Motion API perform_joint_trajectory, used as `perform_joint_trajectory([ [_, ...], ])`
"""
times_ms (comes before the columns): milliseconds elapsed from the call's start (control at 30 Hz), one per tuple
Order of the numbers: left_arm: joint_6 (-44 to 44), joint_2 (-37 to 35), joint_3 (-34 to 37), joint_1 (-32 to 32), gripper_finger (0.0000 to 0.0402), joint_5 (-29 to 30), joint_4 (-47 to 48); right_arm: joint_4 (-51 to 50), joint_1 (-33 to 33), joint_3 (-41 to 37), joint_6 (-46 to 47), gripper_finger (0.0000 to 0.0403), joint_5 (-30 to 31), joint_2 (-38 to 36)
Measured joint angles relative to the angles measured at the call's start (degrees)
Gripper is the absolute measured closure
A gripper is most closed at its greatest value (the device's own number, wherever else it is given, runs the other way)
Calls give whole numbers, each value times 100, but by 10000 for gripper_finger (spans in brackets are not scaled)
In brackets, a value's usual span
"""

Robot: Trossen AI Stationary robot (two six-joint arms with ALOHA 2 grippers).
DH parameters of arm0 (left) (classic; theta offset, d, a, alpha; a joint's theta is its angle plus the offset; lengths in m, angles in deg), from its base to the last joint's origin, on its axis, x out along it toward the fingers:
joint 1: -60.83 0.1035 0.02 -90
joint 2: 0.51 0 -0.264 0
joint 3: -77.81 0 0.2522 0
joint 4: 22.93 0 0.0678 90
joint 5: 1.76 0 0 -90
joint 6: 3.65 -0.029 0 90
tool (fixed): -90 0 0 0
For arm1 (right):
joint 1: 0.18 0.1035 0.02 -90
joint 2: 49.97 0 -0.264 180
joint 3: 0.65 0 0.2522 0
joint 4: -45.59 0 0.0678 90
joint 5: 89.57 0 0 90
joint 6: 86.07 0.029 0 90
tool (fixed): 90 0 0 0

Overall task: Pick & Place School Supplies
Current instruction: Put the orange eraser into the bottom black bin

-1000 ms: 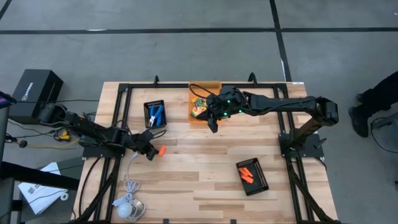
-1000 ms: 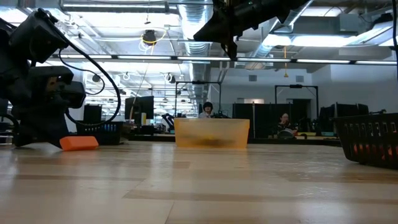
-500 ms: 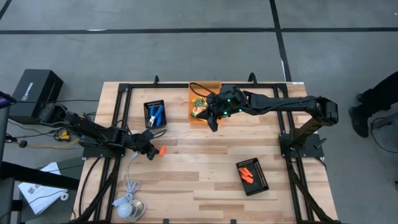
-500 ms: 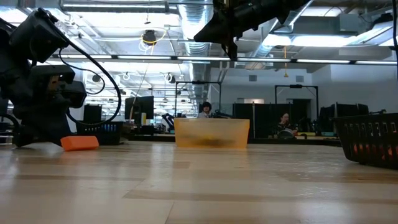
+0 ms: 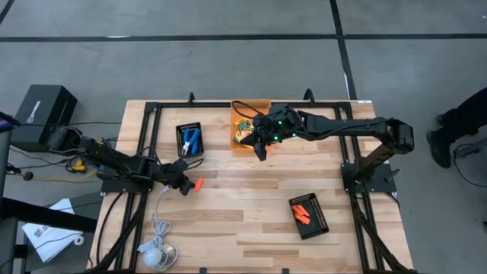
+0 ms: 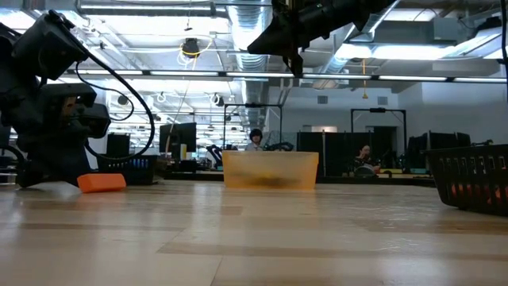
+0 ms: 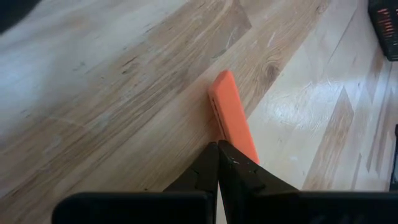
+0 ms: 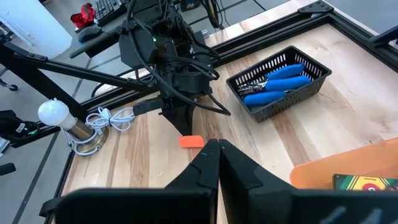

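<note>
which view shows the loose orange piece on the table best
The left wrist view: the orange piece fills the middle, lying flat on the wood just past the shut left gripper. The high view shows only a small spot, the low view a side-on sliver, the right wrist view a distant block.

Orange piece (image 5: 196, 184) flat on table, seemingly.

A white cable with a light bulb (image 5: 156, 255) lay near the table's (image 5: 243, 228) left front corner, two black trays (image 5: 189, 140) apart.
</note>
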Motion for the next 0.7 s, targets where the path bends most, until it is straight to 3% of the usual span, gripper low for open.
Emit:
perform_joint_trajectory([
  [700,159,-2,-2,2,402,17,7,2,2,2,-48,403,-2,0],
])
